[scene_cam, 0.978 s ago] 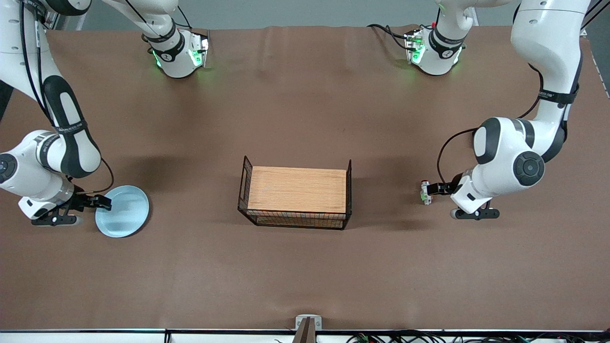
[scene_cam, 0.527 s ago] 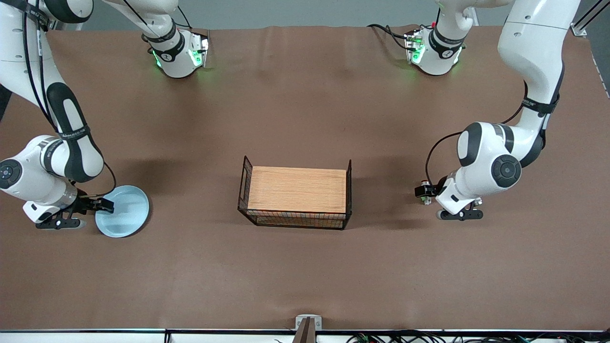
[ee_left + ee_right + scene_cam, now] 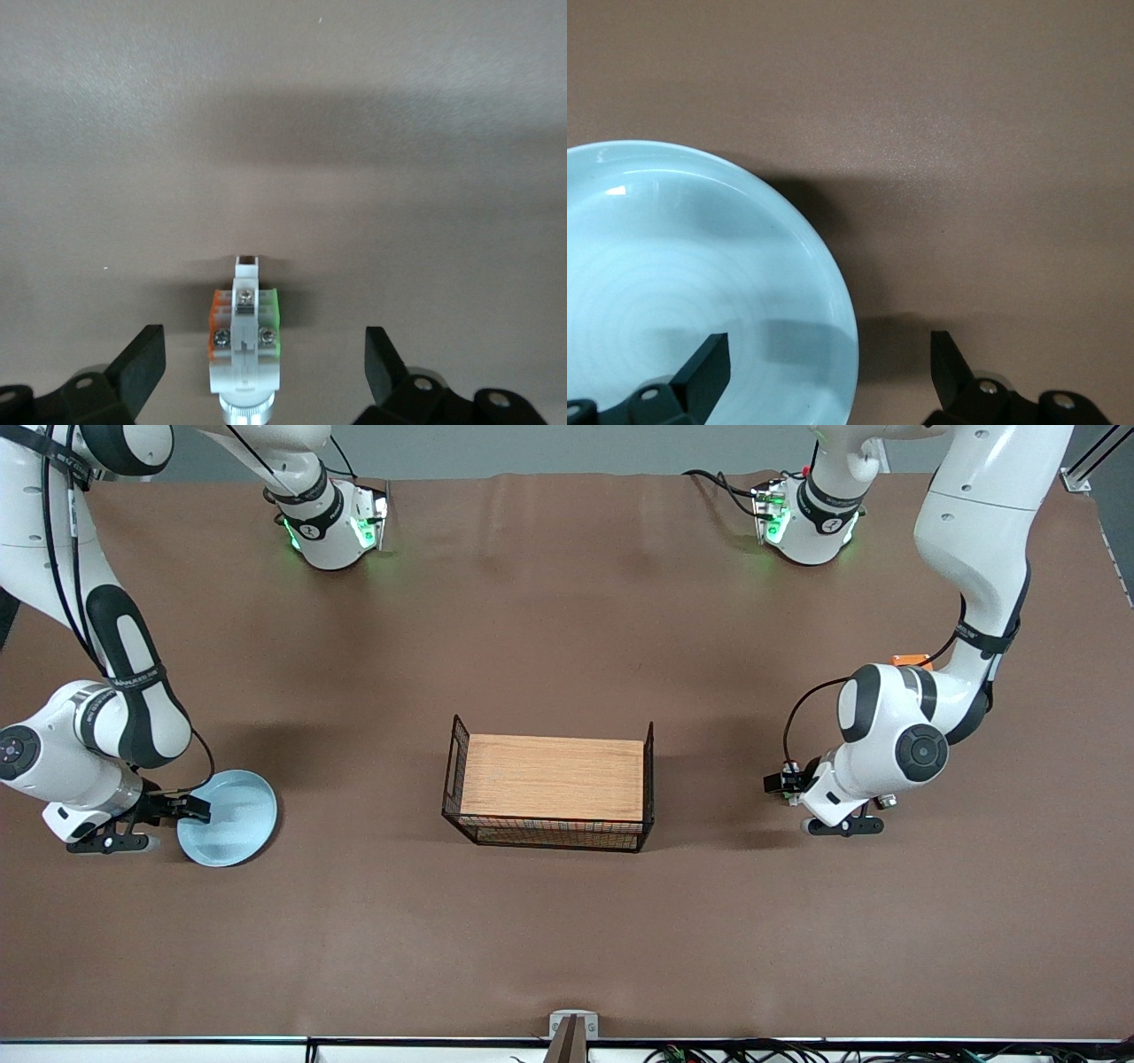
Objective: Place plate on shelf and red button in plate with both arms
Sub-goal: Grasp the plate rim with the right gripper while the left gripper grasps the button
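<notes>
1. Fingers of the left gripper (image 3: 257, 372) stand wide apart, gripping nothing; the tiny white-grey red button with green side marks (image 3: 243, 341) lies between them, its long axis running along the gripper's reach.
2. From the black wire basket with a wooden board (image 3: 551, 783), that button (image 3: 791, 774) sits at three o'clock.
3. At nine o'clock lies the round, glossy pale blue plate (image 3: 232, 819); the right gripper (image 3: 828, 376) is spread open astride its rim, not clamped.
4. Each arm is nearest its own piece.

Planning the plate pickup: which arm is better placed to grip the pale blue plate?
Right. The right gripper hangs open astride the round, pale blue glossy plate's rim; the left gripper is at the opposite end of the table.
</notes>
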You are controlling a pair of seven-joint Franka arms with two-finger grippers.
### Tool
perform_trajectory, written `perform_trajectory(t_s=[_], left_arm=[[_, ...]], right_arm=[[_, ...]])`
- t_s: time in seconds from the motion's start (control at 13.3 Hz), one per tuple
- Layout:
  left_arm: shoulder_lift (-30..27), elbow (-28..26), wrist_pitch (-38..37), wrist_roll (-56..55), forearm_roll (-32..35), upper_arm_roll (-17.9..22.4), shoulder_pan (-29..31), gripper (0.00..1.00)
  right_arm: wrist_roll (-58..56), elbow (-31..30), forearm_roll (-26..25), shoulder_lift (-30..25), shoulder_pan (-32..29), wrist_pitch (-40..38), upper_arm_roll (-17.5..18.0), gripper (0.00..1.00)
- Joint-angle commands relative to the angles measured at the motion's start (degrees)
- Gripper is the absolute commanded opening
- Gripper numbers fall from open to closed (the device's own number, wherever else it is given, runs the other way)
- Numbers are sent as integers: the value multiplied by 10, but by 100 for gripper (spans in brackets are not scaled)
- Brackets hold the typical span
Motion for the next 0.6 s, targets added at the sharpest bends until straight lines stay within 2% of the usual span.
perform_trajectory(t_s=[0.0,0.3,0.53], left_arm=[[6,-1,14,-3,-1,4,-3,91],[13,-1,20,-2,12,4,-2,57],[11,-1,20,0,13,4,0,36]], right_arm=[[-13,17,8,11,-12,-8,9,100],[-15,16,10,12,-11,-9,9,96],[-40,16,10,16,-12,-8,9,87]])
